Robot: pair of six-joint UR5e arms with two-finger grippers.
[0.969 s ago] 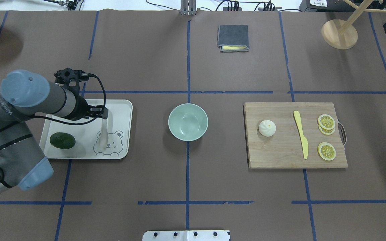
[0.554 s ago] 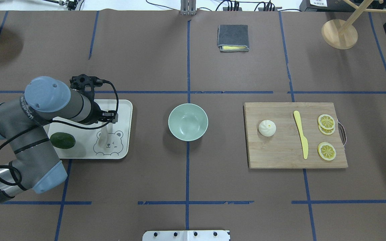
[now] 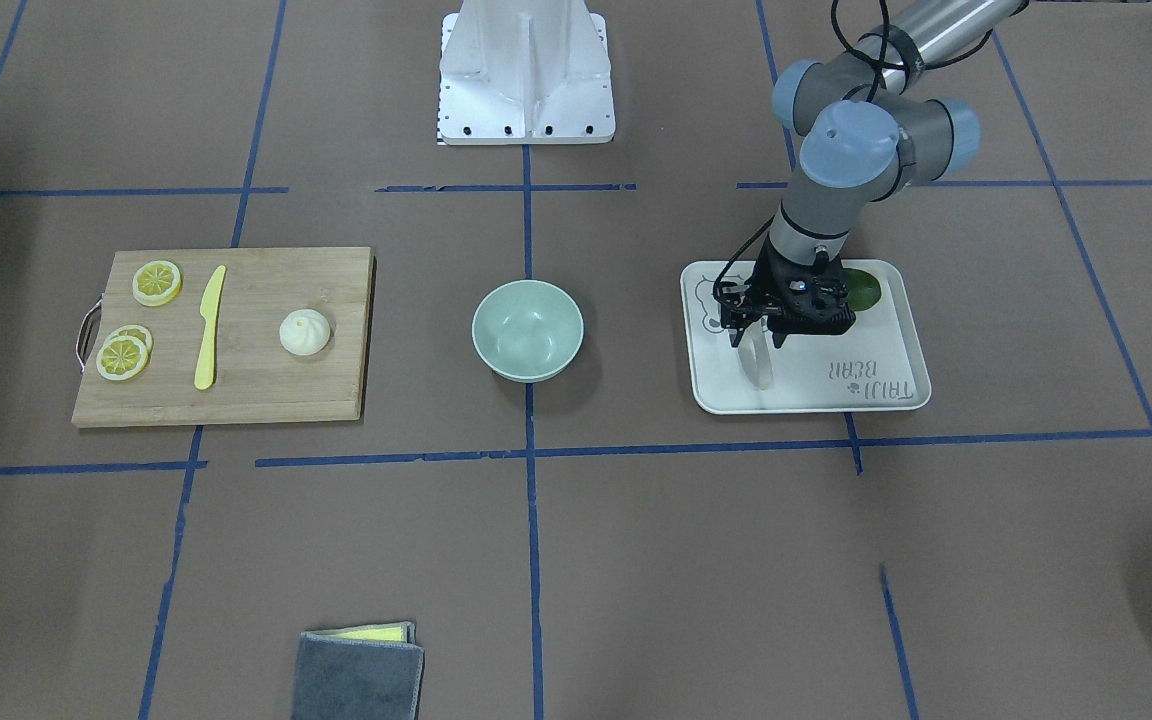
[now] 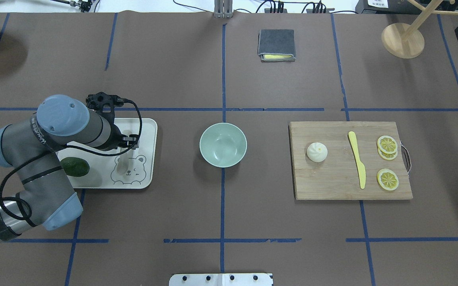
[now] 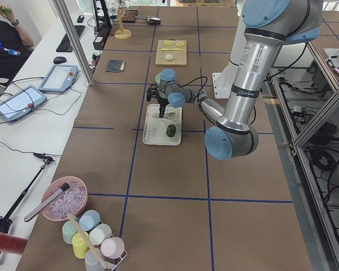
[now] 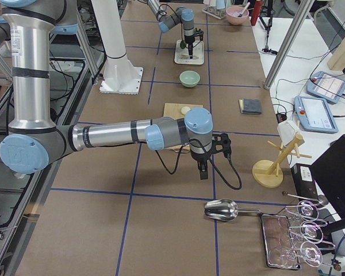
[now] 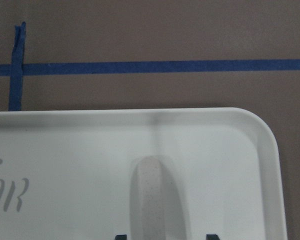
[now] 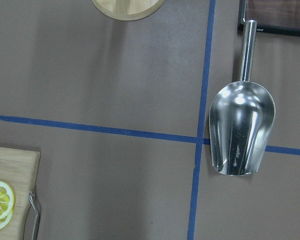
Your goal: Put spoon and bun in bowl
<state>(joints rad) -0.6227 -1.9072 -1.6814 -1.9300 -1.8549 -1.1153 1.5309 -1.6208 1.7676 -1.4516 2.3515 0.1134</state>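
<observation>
The off-white spoon (image 4: pixel 122 165) lies on the bear-printed tray (image 4: pixel 149 131), with its handle (image 7: pixel 150 195) pointing away from the robot. My left gripper (image 4: pixel 130 145) is open and low over the tray, and its fingertips (image 7: pixel 121 236) stand on either side of the handle without touching it. The spoon also shows in the front-facing view (image 3: pixel 758 368). The pale mint-green bowl (image 4: pixel 223 144) stands empty at the table's middle. The bun (image 4: pixel 317 152) sits on the wooden board. My right gripper (image 6: pixel 202 171) hovers off to the far right, and I cannot tell its state.
A dark green avocado (image 4: pixel 74 167) lies on the tray beside my left arm. The cutting board (image 4: pixel 332 186) also holds a yellow knife (image 4: pixel 357 159) and lemon slices (image 4: pixel 387 143). A grey cloth (image 4: pixel 276 44), a wooden stand (image 4: pixel 402 39) and a metal scoop (image 8: pixel 241 127) lie farther off.
My left arm has swung toward the bowl side of the tray, and its gripper has come down around the spoon's handle. The spoon, bun and bowl have not moved.
</observation>
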